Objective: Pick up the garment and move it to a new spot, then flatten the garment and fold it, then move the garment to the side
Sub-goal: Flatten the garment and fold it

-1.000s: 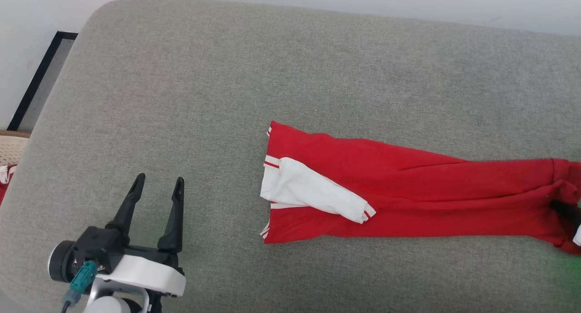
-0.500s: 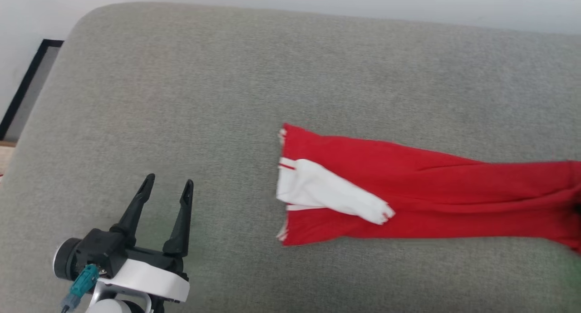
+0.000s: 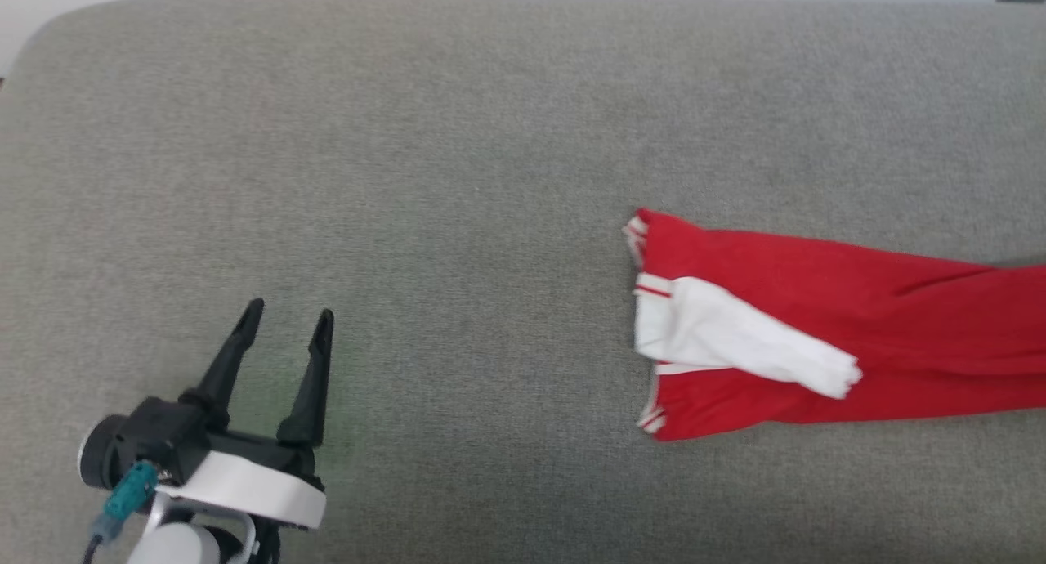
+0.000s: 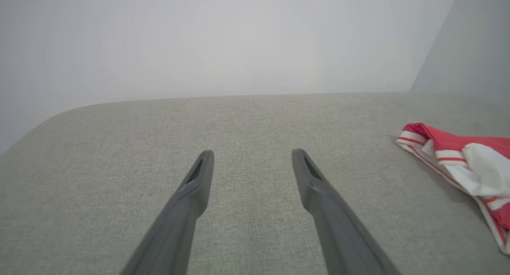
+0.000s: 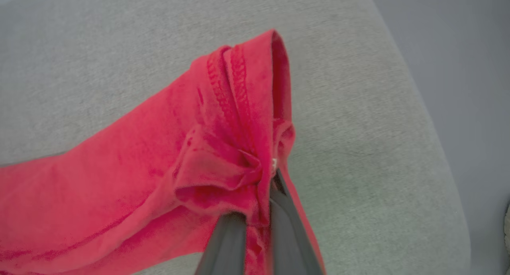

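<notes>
**Head view.** The garment (image 3: 899,311), a red cotton T-shirt gathered into a long band, lies on the grey woven upholstered surface (image 3: 490,155) in the right half and runs off the right edge. Its white short sleeve (image 3: 735,343) is laid across the red cloth near the left end, just beside the white-and-red striped trim (image 3: 651,284). The left gripper (image 3: 290,311), with long black fingers on a white wrist, sits at lower left, well apart from the garment.

**Left wrist view.** The left gripper (image 4: 253,153) has its two dark fingers spread wide over the bare upholstered surface (image 4: 255,119), with nothing between them. The garment (image 4: 438,137) shows its striped end at the right. A pale wall (image 4: 199,40) stands behind.

**Right wrist view.** The right gripper (image 5: 261,211) has its fingers pressed together on a bunched, stitched hem of the garment (image 5: 119,179), near a rounded corner of the upholstered surface (image 5: 358,147)
</notes>
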